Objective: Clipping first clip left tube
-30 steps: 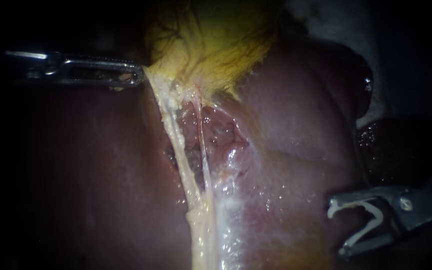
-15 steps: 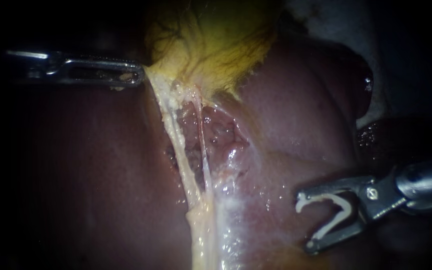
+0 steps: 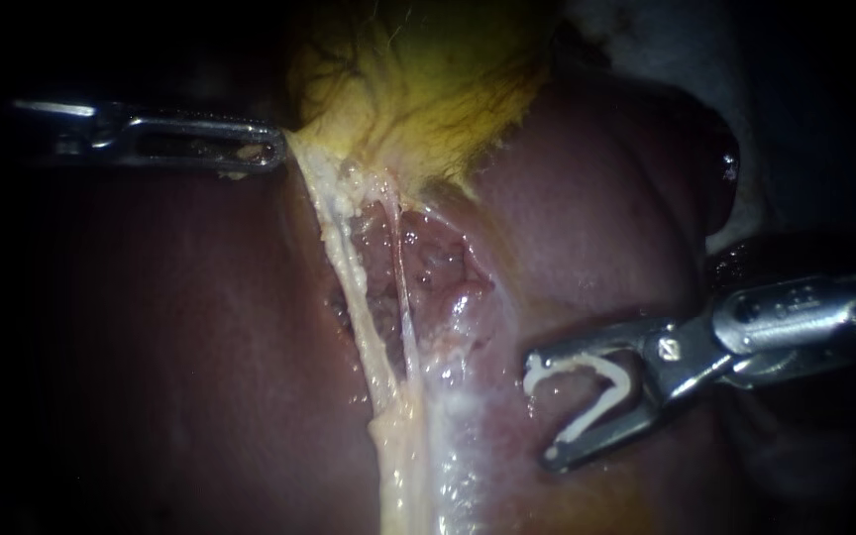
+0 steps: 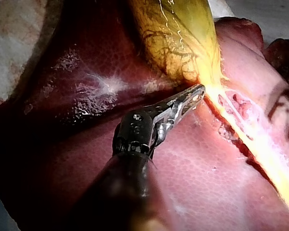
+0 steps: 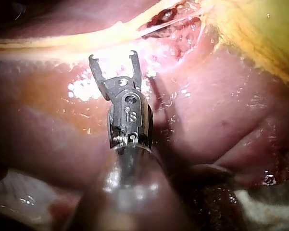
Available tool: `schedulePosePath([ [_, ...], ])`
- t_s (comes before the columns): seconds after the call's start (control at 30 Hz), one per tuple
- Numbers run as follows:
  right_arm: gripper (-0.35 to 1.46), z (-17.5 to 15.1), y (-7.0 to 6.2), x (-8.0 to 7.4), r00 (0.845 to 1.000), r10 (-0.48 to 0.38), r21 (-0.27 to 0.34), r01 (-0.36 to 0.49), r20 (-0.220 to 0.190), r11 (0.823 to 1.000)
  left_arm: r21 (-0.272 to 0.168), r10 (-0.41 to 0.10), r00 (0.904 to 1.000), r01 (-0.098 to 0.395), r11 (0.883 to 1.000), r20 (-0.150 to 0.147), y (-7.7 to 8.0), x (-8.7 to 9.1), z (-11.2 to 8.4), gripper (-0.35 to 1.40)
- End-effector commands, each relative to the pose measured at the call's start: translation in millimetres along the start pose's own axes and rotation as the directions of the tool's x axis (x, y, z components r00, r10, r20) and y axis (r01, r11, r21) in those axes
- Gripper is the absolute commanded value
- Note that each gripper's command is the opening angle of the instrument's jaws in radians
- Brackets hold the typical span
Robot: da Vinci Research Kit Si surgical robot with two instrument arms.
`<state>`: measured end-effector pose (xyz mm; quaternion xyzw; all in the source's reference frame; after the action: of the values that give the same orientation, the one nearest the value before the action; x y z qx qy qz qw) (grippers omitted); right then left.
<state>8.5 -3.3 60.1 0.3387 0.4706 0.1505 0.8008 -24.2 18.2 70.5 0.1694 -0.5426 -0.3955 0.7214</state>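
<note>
Here the left instrument clenches the gallbladder edge, while the right instrument, jaws grasping a spread clip, hovers right of the left tube.

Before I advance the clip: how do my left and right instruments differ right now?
The slim steel left instrument has its jaws together, shut on the lower edge of the yellow-green gallbladder. The right instrument has its jaws wide apart, holding an open white clip. The left touches tissue; the right sits over the reddish liver, short of the pale tubes. Both are metal with two small jaws.
</note>
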Motion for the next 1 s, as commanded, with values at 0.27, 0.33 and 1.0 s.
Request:
schedulePosePath([
  [0.27, 0.56, 2.2, 1.8, 0.9, 0.998, 0.05, 0.051, -0.047, -0.05, 0.998, 0.003, 0.0, 1.0, 0.0, 1.0, -0.001, 0.1, 0.0, 0.0, -0.35],
  [0.33, 0.56, 2.6, 2.2, 0.9, 0.996, 0.061, 0.065, -0.057, -0.061, 0.996, 0.003, 0.0, 1.0, 0.0, 1.0, -0.001, 0.1, 0.0, 0.0, -0.35],
  [1.0, 0.58, 7.8, 7.1, -0.5, 0.988, 0.124, 0.136, -0.11, -0.096, 0.985, 0.003, 0.0, 1.0, 0.0, 1.0, -0.001, 0.1, 0.0, 0.0, -0.35],
])
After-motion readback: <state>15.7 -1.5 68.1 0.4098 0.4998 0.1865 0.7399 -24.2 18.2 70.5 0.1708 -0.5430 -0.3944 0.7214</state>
